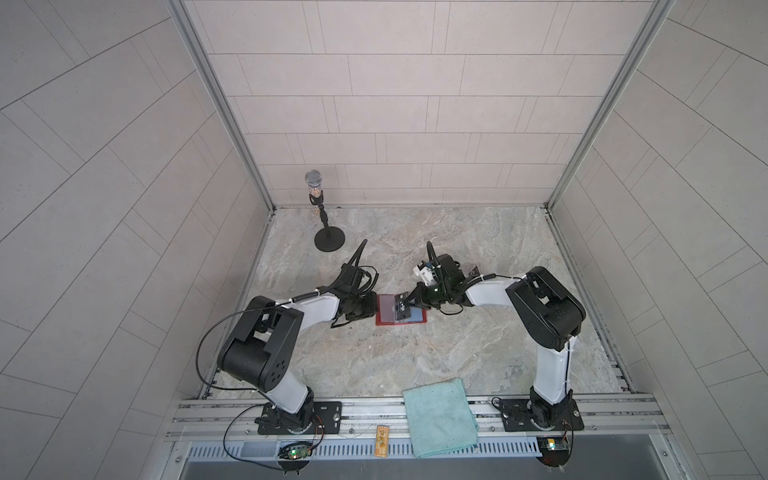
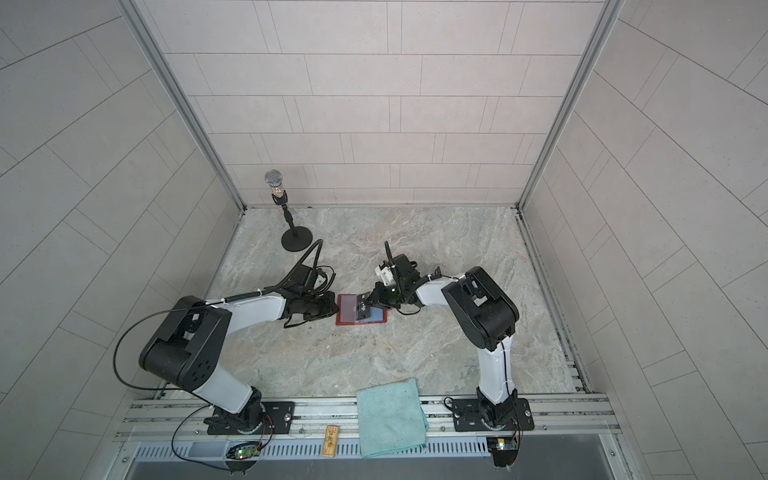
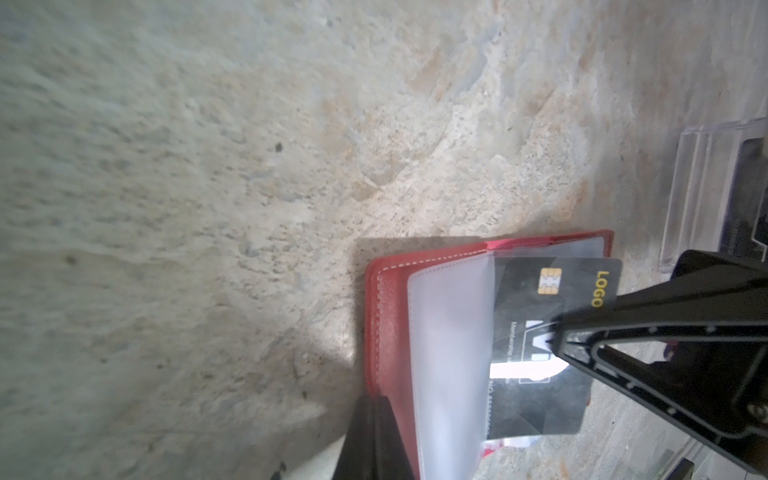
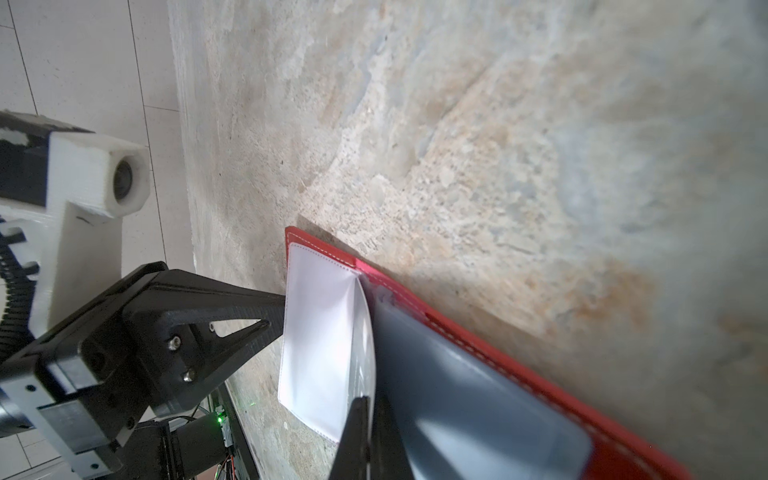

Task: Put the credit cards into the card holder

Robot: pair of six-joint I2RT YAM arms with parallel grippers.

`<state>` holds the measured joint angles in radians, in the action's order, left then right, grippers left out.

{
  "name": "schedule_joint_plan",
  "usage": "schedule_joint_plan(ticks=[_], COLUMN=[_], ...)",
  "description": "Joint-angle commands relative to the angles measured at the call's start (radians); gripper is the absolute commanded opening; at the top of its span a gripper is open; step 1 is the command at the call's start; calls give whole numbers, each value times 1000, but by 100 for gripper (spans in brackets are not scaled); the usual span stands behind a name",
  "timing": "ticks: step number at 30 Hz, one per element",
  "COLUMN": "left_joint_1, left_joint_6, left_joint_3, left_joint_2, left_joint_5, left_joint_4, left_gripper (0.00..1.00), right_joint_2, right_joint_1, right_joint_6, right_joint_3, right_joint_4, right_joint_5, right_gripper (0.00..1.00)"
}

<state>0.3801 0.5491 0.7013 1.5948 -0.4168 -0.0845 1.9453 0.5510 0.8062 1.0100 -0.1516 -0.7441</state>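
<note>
Black card (image 3: 582, 286), half veiled by the card holder's (image 3: 390, 332) sleeve (image 3: 449, 353), sits pinched in right fingers (image 3: 644, 311); left fingers (image 4: 232, 299) seemingly clamp the holder's edge.

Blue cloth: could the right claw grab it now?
Probably not yet: the right claw is shut on the black card at the red card holder. Nothing blocks the way to the cloth.

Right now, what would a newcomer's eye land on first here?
The open red card holder lying flat in the middle, pinched at its left edge by the shut left gripper. Over it, the right gripper holds a black card tilted, one edge under a lifted clear sleeve. After that, the microphone standing back left and the teal cloth at the near edge.
</note>
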Motion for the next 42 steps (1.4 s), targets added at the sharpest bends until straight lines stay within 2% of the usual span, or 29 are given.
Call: schedule_joint_plan(ticks=[1, 16, 22, 32, 42], left_joint_1=[10, 13, 14, 15, 14], left_joint_6=[-16, -20, -24, -31, -39], left_joint_3=[-8, -17, -20, -25, -19], left_joint_2=[-2, 6, -1, -2, 4], left_joint_5=[4, 6, 18, 30, 38], left_joint_4=[-34, -29, -34, -40, -46], left_gripper=[0, 0, 0, 0, 0], right_joint_2=[49, 71, 10, -17, -34], right_joint_1=[15, 21, 12, -30, -50], right_joint_6=[-26, 20, -29, -91, -223], right_joint_3=[-5, -13, -2, 70, 111], right_joint_4=[88, 21, 100, 195, 368], right_joint_5=[33, 1, 58, 2, -32], right_gripper=[0, 0, 0, 0, 0])
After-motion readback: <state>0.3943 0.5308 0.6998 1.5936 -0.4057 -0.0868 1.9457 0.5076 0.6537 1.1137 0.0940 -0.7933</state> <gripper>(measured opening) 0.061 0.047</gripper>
